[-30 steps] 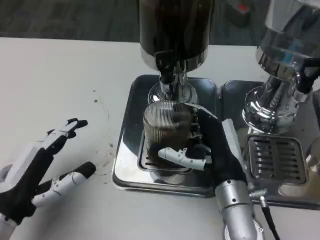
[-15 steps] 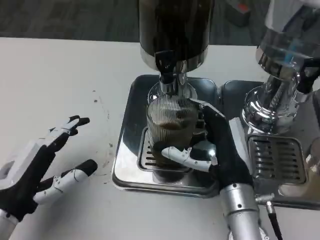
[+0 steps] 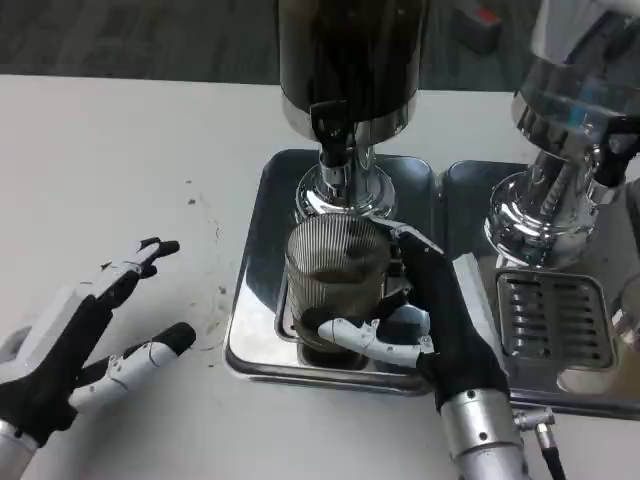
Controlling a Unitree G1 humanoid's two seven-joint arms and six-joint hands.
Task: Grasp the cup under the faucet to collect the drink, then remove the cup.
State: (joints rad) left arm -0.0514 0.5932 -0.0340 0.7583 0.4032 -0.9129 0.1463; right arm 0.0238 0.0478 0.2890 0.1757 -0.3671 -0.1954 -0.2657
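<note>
My right hand is gripping the ribbed cup from its right, in front of the faucet. My left hand is lying spread, holding nothing, far left.

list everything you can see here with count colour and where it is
cup: one, ribbed clear glass with dark drink inside, just above the drip grate in front of the faucet, gripped by the right hand
dispenser: one, dark tank on a chrome base, black faucet, back centre
tray: one, silver, under that dispenser
second dispenser: one, chrome with a clear tank, right side
second tray: one, silver, slotted grate, right
table: one, white, a few dark specks
left hand: white and black, fingers spread, holding nothing, left of the tray
right hand: black and white, wrapped around the cup
</note>
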